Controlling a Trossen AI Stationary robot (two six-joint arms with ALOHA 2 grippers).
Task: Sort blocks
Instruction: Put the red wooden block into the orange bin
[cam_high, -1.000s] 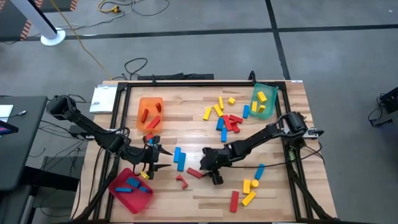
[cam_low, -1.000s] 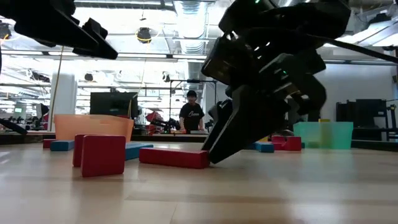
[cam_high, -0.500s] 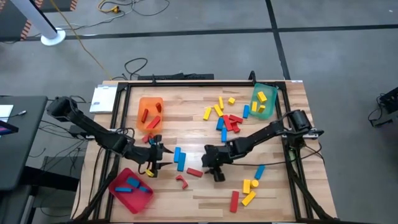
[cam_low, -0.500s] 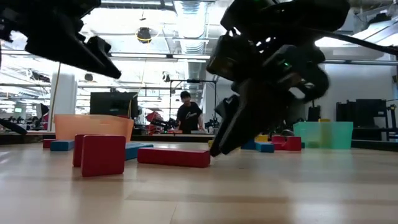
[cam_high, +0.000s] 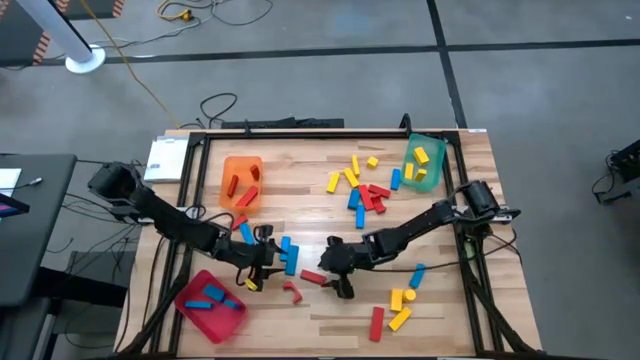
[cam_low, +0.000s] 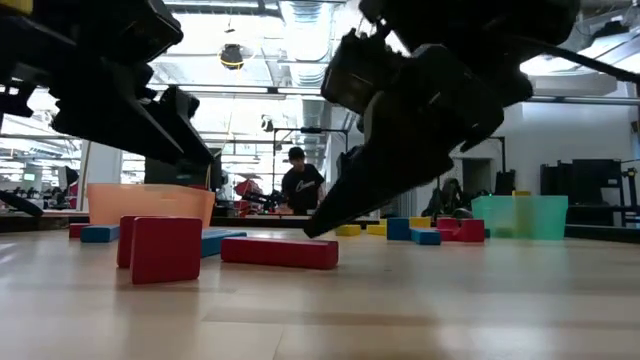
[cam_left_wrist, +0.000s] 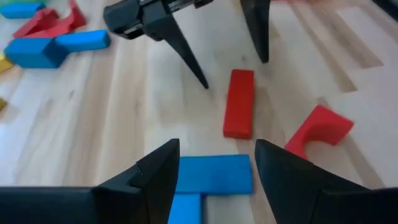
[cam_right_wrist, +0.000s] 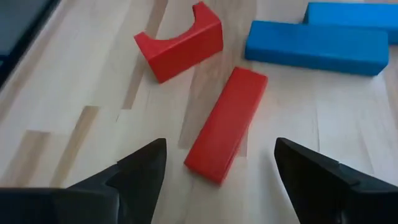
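Note:
Red, blue and yellow blocks lie scattered flat on the wooden table. A red bar (cam_high: 313, 277) lies near the table's middle, with a red arch block (cam_high: 292, 290) beside it and two blue bars (cam_high: 287, 254) to its left. My right gripper (cam_high: 338, 280) is open and hovers just right of the red bar (cam_right_wrist: 227, 124), which lies ahead of its spread fingers. My left gripper (cam_high: 266, 262) is open above the blue bars, one fingertip on either side of a blue block (cam_left_wrist: 211, 174). In the low view both grippers are off the table.
An orange tray (cam_high: 241, 182) with red blocks stands far left, a green tray (cam_high: 423, 160) with yellow blocks far right, and a red tray (cam_high: 212, 303) with blue blocks near left. A mixed pile (cam_high: 362, 187) lies far of centre, with more blocks (cam_high: 400, 305) near right. A black frame rims the table.
My left gripper has moved down toward the blue bars. My right gripper has shifted slightly left toward the red bar, and its fingertips have lifted off the table beside the bar's end.

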